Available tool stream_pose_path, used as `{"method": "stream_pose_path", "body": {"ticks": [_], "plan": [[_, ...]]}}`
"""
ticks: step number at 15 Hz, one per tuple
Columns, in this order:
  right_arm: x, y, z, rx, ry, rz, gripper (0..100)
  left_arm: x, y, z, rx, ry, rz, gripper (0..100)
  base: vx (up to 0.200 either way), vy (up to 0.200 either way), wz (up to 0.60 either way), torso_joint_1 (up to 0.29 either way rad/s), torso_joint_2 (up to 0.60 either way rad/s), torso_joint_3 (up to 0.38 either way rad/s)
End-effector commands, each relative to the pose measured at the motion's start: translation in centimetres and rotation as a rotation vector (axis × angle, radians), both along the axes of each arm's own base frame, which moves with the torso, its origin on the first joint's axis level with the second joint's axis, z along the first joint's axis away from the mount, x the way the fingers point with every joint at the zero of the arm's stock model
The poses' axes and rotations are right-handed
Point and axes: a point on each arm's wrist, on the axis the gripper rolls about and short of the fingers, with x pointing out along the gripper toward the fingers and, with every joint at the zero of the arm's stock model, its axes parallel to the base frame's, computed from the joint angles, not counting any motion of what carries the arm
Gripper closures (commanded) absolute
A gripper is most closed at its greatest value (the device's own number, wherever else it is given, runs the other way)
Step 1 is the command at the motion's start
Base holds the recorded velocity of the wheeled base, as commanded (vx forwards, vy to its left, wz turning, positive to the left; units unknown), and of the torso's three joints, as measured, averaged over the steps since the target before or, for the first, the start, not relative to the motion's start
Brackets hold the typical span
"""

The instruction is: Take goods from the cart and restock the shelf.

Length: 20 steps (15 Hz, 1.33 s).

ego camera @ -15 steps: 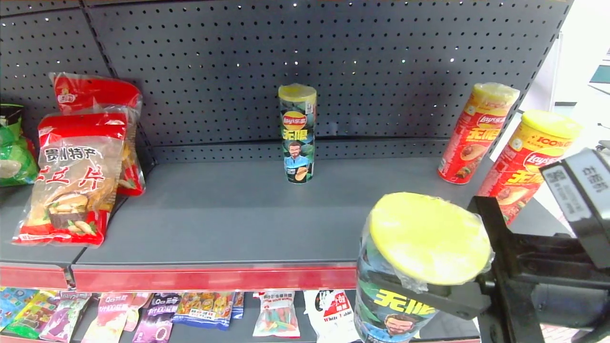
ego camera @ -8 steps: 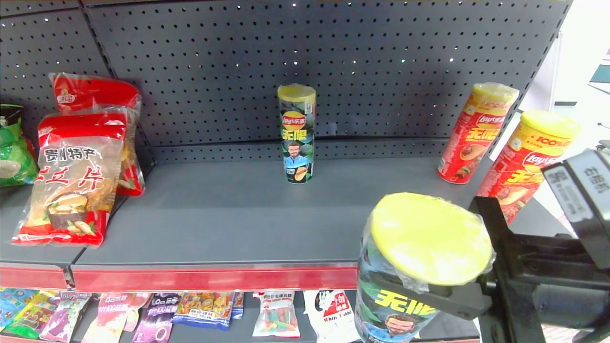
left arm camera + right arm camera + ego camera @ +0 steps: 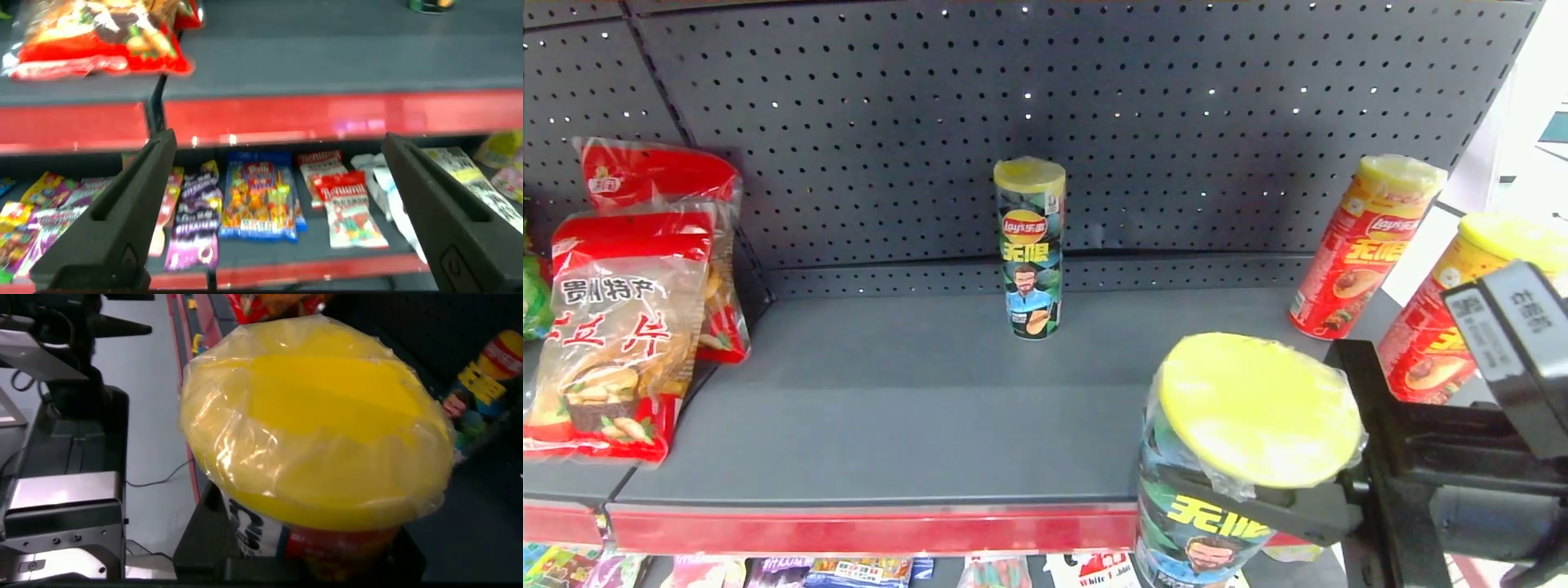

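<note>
We see the right gripper (image 3: 1258,457) with its jaws clamped on the held can (image 3: 1188,531) — a dark tube with a yellow lid under clear wrap. The lid is up, and one black finger (image 3: 1241,502) crosses the printed side just under it. The can hangs before the red rail (image 3: 849,529) at the front of the shelf (image 3: 890,425), toward the right end, and its body covers the rail there. In the right wrist view we look down on that yellow lid.

On the shelf a standing can (image 3: 1029,249) of the same print is upright near the pegboard (image 3: 1094,98), about the middle. Two red cans (image 3: 1364,245) stand at the right end, well apart from it, and red bags (image 3: 613,335) lean at the left.

The left gripper (image 3: 282,220) is lower down — jaws spread wide and holding nothing. It faces snack packets (image 3: 261,200) that lie on the level below the rail.
</note>
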Motion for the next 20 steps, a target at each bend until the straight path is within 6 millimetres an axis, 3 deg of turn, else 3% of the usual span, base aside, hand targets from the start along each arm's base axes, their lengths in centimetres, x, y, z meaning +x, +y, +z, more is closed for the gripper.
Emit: {"method": "stream_pose_path", "body": {"ticks": [1,7,20], "plan": [[-0.2,-0.1,-0.2,-0.004,0.002,0.003,100,0.0,0.0,0.0,-0.002,0.002,0.000,0,0.000,0.000,0.00,0.000,0.00,0.000],[0.0,-0.1,1.0,0.028,-0.026,-0.012,100,0.0,0.0,0.0,-0.002,0.002,0.000,0,0.000,0.000,0.00,0.000,0.00,0.000],[0.0,-0.1,0.9,0.029,-0.020,-0.014,100,0.0,-0.1,0.1,0.107,-0.019,-0.050,0,0.000,0.000,0.00,0.000,0.00,0.000]]}}
